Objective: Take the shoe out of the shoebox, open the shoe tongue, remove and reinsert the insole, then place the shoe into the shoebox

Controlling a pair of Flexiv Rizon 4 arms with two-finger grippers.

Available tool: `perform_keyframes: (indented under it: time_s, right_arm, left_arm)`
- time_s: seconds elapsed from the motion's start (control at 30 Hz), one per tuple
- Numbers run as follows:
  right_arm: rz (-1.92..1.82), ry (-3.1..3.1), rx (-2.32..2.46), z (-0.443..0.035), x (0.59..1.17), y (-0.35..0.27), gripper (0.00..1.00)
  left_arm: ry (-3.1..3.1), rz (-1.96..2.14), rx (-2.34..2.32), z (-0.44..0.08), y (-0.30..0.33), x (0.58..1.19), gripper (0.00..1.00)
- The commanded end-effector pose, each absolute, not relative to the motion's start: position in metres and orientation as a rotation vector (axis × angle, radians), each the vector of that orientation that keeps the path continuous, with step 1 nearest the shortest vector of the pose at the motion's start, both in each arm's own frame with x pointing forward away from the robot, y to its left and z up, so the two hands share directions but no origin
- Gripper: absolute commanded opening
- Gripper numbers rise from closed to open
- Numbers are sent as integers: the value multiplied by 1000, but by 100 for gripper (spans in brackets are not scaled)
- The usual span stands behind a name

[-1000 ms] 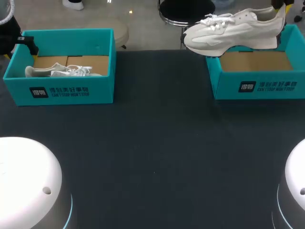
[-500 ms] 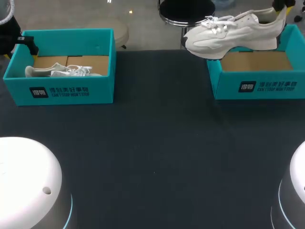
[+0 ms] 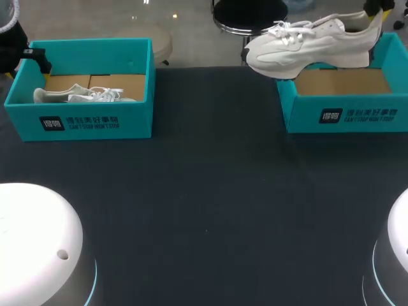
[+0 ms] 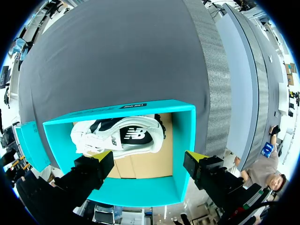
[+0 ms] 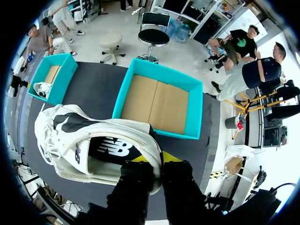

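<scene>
One shoe (image 3: 83,95) inside left shoebox (image 3: 139,118); other shoe (image 3: 312,44) above right shoebox (image 3: 299,118).

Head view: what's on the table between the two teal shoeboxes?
Nothing: in the head view only bare dark table separates the left shoebox from the right shoebox.

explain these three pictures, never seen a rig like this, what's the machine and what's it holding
This robot has two arms at a dark grey table. The wide picture looks down from above and behind it; each round one comes from a wrist camera. Two open teal cardboard shoeboxes stand on it. The left shoebox holds a white lace-up sneaker; the right shoebox shows only its brown floor. The right arm's fingers are shut on the heel of a second white sneaker, lifted over that box. The left arm's fingers hang open above the left shoebox.
</scene>
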State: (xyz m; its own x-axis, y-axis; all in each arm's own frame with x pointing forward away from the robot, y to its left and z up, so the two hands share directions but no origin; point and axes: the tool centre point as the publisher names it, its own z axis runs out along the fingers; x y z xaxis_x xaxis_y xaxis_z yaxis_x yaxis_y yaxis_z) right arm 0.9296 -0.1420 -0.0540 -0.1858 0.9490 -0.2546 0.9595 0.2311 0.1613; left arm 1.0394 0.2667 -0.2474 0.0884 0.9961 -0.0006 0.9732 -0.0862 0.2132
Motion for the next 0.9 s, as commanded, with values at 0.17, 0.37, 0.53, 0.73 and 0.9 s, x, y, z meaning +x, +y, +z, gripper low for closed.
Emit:
perform_keyframes:
  time_s: [0.17, 0.37, 0.53, 0.73, 0.9]
  right_arm:
    - [-43, 2207, 1775, -61, 889, -111, 0]
    - [-32, 2257, 1758, -69, 856, -75, 0]
    - [-40, 2319, 1724, -78, 832, -42, 0]
    - [-43, 2339, 1745, -89, 815, -15, 0]
    - [-31, 2355, 1800, -97, 804, -3, 0]
  left_arm:
    - [2008, 220, 2195, -247, 267, 1039, 100]
    - [2008, 220, 2195, -247, 267, 1039, 100]
    - [2008, 220, 2195, -247, 267, 1039, 100]
    - [2008, 220, 2195, -247, 267, 1039, 100]
    - [2008, 220, 2195, -247, 267, 1039, 100]
